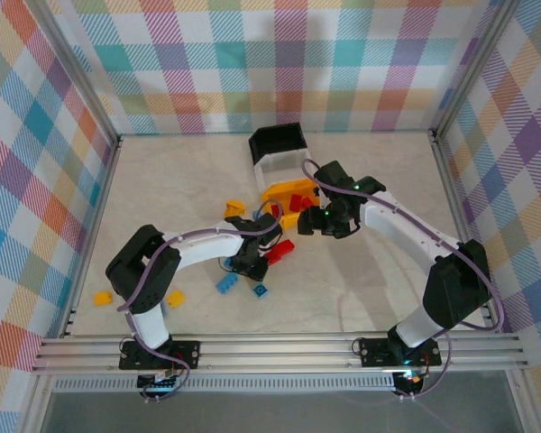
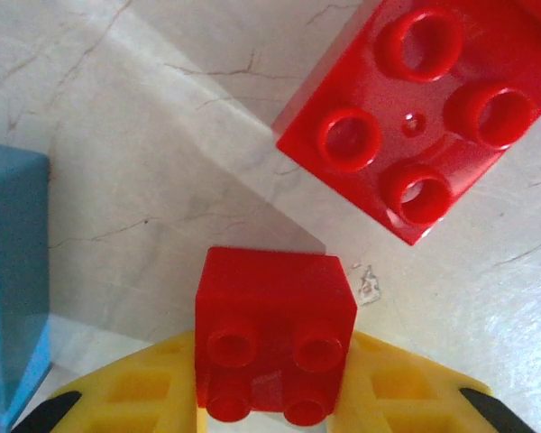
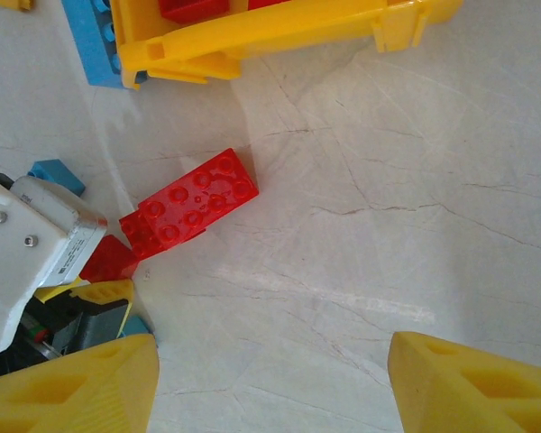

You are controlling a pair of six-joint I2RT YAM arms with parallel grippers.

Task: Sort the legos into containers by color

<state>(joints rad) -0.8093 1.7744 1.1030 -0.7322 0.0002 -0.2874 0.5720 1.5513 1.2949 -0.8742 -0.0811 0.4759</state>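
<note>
Red pick in hand, l. arm.

Top view: left gripper (image 1: 252,260) is down at the centre of the table (image 1: 370,171), just beside the long red brick (image 1: 281,251). Blue bricks (image 1: 225,285) lie near it on the base side. Bins stand in a row behind: black bin (image 1: 279,140), white bin (image 1: 284,167), yellow bin (image 1: 293,188). The yellow one already holds red pcs (image 1: 298,203). Right gripper (image 1: 311,221) hovers at the yellow bin's near end.

Left wrist: small red brick (image 2: 275,307) sits between our yellow fingers (image 2: 135,397), both pressed to its flanks. We read it as clamped. Whether it's off the table yet, we cannot tell. Long red brick lies apart, upper right.

Right wrist: fingers spread wide, nothing between them, so released.

To do this well, we judge:
- Lift straight up first, so the brick doesn't clip the long red brick or the blue one alongside.
- Keep the studs level.
- Carry to the yellow bin w/ the other reds.
- Mind the r. arm hanging close by that bin, approach from our own side.
</note>
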